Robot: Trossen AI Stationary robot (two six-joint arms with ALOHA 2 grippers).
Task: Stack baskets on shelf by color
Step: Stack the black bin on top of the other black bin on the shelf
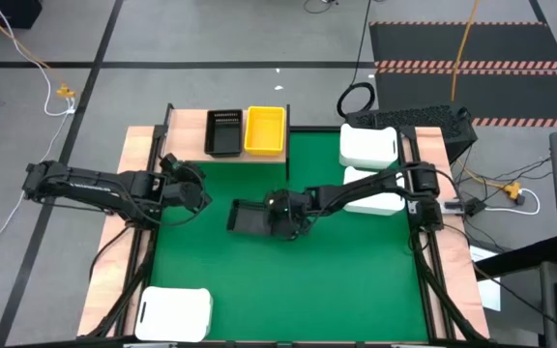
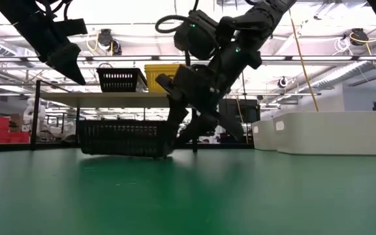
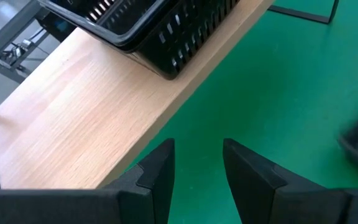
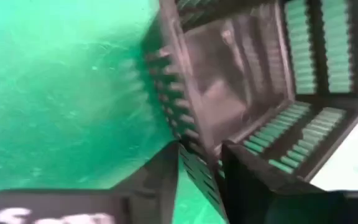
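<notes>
Left gripper [image 1: 193, 189] is seen hovering above the green mat [image 1: 356, 280] just in front of the shelf [image 1: 187, 130], fingers spread, nothing held. On the shelf, a black basket [image 1: 223, 130] and a yellow basket [image 1: 265, 130] are set side by side, touching or nearly so. Mid-mat, another black basket [image 1: 249, 217] is pinched at its near wall by the right gripper [image 1: 280, 217]; one end looks slightly lifted in the low view. White baskets are seen at right [image 1: 367, 145] and at the near left corner [image 1: 172, 314]. The held basket is judged light, stiff, slotted plastic, somewhat slippery; the thin rim wall is the natural pinch point, and tilt is to be expected from a one-sided hold.
</notes>
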